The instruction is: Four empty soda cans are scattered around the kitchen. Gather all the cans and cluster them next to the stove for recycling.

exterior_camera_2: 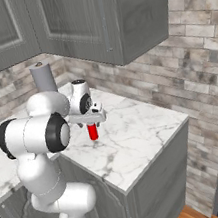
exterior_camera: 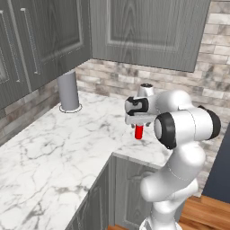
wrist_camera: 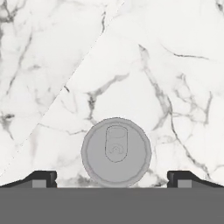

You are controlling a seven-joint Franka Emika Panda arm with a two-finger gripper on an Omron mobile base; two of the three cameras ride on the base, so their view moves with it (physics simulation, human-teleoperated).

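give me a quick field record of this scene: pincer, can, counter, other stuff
pincer: open, pointing straight down above the can, fingertips apart on either side of its top
can: red soda can upright on the counter, grey lid with pull tab facing up, not gripped
counter: white marble corner counter over grey cabinets
other: grey cylinder upright near the back wall; grey upper cabinets; brick-pattern wall

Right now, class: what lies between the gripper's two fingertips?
In the hand view, the open gripper looks straight down on a soda can, standing upright on the marble counter, centred between its fingertips, untouched.
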